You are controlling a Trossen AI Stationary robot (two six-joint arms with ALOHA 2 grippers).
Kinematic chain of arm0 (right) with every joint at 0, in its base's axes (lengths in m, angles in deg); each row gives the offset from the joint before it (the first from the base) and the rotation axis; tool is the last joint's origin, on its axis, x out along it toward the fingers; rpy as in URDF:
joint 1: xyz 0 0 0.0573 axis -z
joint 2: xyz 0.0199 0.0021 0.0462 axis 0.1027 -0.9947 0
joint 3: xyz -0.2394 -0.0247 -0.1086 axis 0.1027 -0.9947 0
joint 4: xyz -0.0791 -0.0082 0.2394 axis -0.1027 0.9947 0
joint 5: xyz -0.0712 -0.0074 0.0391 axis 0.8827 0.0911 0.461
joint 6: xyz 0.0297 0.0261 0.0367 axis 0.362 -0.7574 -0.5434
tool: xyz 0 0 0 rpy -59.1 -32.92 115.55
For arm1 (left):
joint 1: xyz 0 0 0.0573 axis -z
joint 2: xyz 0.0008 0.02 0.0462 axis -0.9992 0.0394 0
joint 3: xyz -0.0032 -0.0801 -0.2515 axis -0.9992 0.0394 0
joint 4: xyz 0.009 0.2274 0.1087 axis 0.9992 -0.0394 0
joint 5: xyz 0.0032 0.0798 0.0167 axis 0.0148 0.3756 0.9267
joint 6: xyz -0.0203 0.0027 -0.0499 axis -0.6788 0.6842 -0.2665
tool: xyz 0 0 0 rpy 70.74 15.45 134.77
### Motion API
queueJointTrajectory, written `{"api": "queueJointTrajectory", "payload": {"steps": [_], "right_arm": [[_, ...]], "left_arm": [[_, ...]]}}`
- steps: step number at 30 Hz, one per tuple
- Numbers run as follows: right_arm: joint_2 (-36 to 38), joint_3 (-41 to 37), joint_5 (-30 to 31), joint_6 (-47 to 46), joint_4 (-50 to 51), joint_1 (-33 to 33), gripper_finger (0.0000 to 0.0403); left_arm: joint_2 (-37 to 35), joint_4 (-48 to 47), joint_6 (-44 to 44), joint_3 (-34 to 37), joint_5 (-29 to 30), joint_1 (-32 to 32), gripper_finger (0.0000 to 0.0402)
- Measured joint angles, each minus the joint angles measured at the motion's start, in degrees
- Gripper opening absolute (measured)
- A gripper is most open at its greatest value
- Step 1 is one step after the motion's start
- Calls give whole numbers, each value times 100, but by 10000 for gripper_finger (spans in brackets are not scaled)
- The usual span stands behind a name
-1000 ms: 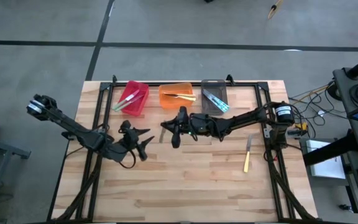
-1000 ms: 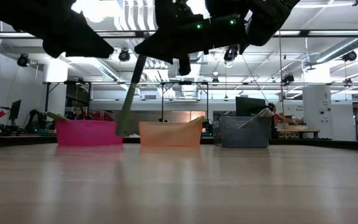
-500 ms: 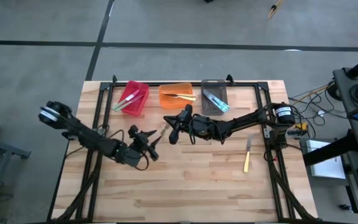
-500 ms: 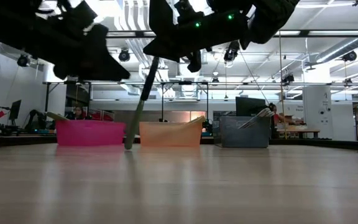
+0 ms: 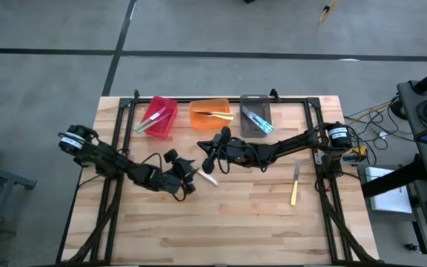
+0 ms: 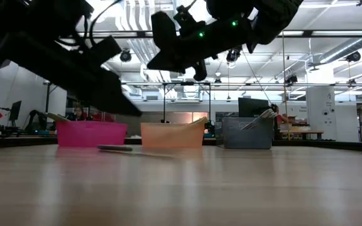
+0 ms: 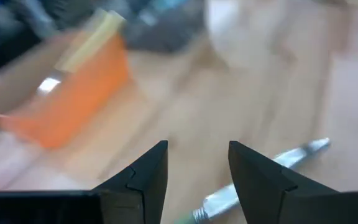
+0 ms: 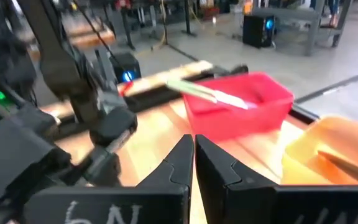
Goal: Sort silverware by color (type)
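Observation:
A green-handled utensil (image 5: 205, 177) lies flat on the table near its middle; its silver head (image 7: 278, 164) shows in the left wrist view. My left gripper (image 5: 190, 180) is low over it and open, and the utensil's neck (image 7: 211, 208) shows in the gap between the fingers. I see no touch. My right gripper (image 5: 209, 160) hangs shut and empty above the table, just beyond the utensil on the far side. A yellow-handled utensil (image 5: 295, 186) lies on the table at the right. More silverware sits in the three bins.
Along the far edge stand a red bin (image 5: 158, 116), an orange bin (image 5: 212, 113) and a grey bin (image 5: 256, 116). Black frame rails (image 5: 114, 152) run along the table's left, right and far sides. Bare wood lies toward the near edge.
The green-handled utensil hung below my right gripper, tipped over with its lower end on the table, and now lies flat. My left gripper has come down and toward the table's right, over the utensil. My right gripper has turned a little in place.

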Motion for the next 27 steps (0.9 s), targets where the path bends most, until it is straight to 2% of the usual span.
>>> {"api": "queueJointTrajectory", "payload": {"steps": [8, 12, 15, 18, 21, 27], "right_arm": [[207, -7, -60, 8, 1198, 0, 8], [321, -9, -227, -3, 1565, 2, 8], [361, -9, -371, -11, 1625, 0, 8], [366, -9, -509, -56, 1694, 0, 8], [366, -9, -514, -77, 1800, 0, 8], [366, -9, -514, -90, 1998, 0, 8]], "left_arm": [[-429, -1610, 1115, 2, -1994, -453, 150], [-437, -1700, 1838, 21, -2875, -811, 150], [-413, -1726, 2334, 26, -3058, -1068, 150], [-419, -1744, 2753, 24, -3601, -1376, 150], [-408, -1745, 2944, 24, -4217, -1697, 148], [-386, -1775, 3170, 60, -4718, -2077, 126]]}}
